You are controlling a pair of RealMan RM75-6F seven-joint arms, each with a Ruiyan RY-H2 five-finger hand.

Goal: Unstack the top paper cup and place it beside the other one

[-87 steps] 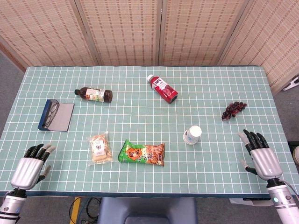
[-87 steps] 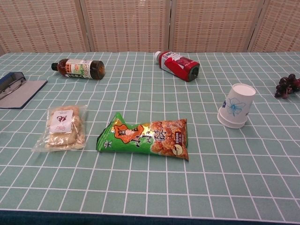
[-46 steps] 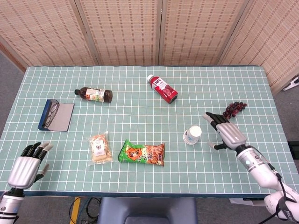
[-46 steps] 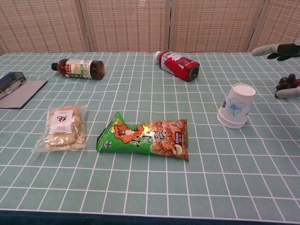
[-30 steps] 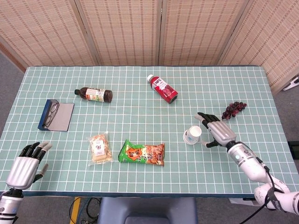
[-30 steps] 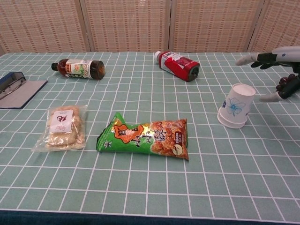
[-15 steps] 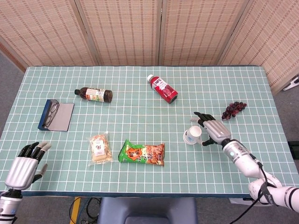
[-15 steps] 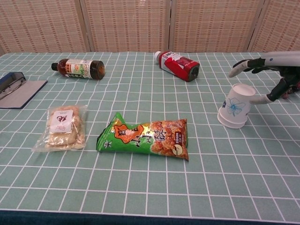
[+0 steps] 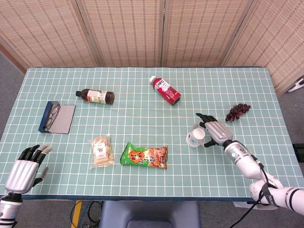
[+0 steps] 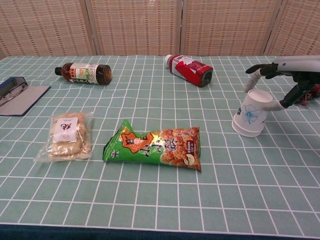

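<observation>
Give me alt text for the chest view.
The right hand, fingers spread, reaches around the upturned paper cup stack on a green grid table. A snack bag, cookie packet and two lying bottles are spread leftward.

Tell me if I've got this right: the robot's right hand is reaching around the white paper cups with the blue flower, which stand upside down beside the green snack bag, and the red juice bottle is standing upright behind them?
Not quite. The red juice bottle lies on its side, as the chest view shows. The rest holds: the right hand reaches around the upside-down white paper cups, beside the green snack bag.
</observation>
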